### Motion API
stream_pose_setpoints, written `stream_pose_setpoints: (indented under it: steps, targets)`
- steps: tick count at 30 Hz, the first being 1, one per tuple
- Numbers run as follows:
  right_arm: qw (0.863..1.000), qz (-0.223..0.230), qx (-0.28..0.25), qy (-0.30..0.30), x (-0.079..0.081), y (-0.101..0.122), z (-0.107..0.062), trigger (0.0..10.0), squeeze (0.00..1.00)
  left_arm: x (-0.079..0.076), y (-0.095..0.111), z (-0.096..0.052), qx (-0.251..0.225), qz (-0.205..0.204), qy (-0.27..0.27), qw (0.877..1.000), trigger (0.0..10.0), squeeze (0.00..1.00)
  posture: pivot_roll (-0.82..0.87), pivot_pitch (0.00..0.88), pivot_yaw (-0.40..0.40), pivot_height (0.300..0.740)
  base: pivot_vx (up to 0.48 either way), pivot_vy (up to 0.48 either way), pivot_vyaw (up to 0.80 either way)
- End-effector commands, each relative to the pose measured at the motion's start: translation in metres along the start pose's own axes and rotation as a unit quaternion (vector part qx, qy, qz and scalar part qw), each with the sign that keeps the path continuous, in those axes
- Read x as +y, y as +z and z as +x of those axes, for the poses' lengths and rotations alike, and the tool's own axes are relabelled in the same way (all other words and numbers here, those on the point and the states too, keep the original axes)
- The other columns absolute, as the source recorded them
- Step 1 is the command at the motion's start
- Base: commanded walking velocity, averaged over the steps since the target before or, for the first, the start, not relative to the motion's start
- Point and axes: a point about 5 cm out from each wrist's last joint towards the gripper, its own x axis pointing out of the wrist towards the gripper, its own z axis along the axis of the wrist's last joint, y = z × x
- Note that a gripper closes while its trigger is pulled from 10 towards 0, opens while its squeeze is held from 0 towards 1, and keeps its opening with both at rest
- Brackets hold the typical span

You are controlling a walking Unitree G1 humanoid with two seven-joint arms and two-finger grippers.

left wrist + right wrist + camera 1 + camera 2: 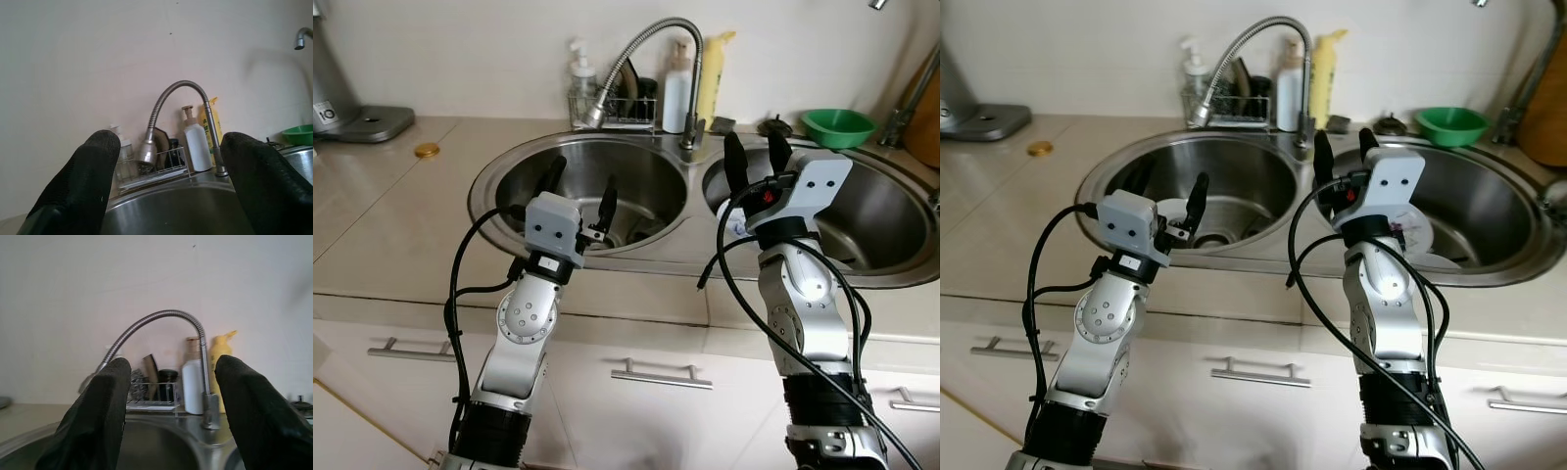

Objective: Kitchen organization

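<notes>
A steel double sink is set into the beige counter, with a left basin (494, 176) and a right basin (891, 230). A bent gooseneck faucet (651, 39) reaches over the left basin. My left gripper (579, 181) is open over the front of the left basin, with nothing between its fingers. My right gripper (755, 147) points upward over the left part of the right basin, open and holding nothing. A white plate (1420, 233) lies in the right basin, partly hidden by the right arm. In both wrist views the fingers (88, 181) (102, 411) frame the faucet.
Behind the sink stand a wire rack (626, 113), a pump dispenser (579, 78), a white bottle (677, 93) and a yellow bottle (715, 83). A green bowl (838, 125) sits at the back right. A grey appliance (352, 113) and a gold cap (427, 150) are on the left counter.
</notes>
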Motion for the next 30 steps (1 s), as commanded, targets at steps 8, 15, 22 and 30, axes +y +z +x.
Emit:
stream_pose_setpoints:
  steps: [8, 15, 22, 30]
  targets:
    - [1.000, -0.001, 0.002, 0.007, 0.008, 0.002, -0.003, 10.0, 0.00, 0.004, 0.002, 0.000, -0.003, 0.001, 0.003, 1.000, 10.0, 0.00, 0.06, 0.000, 0.031, 0.740, 0.000, 0.480, 0.00]
    - [1.000, -0.013, 0.018, 0.004, 0.008, -0.004, -0.010, 10.0, 0.00, 0.003, 0.001, 0.000, 0.000, 0.000, 0.000, 1.000, 10.0, 0.00, 0.06, 0.000, 0.033, 0.740, 0.000, 0.480, 0.00]
    - [0.999, -0.025, 0.026, 0.009, 0.008, -0.007, -0.019, 10.0, 0.00, 0.002, 0.000, -0.001, 0.003, 0.000, -0.002, 1.000, 10.0, 0.00, 0.06, 0.000, 0.032, 0.740, 0.000, 0.480, 0.00]
    - [0.998, -0.042, 0.043, 0.011, 0.008, -0.013, -0.034, 10.0, 0.00, 0.000, -0.002, -0.005, 0.004, 0.014, -0.010, 1.000, 10.0, 0.00, 0.05, 0.000, 0.028, 0.740, 0.000, 0.093, -0.10]
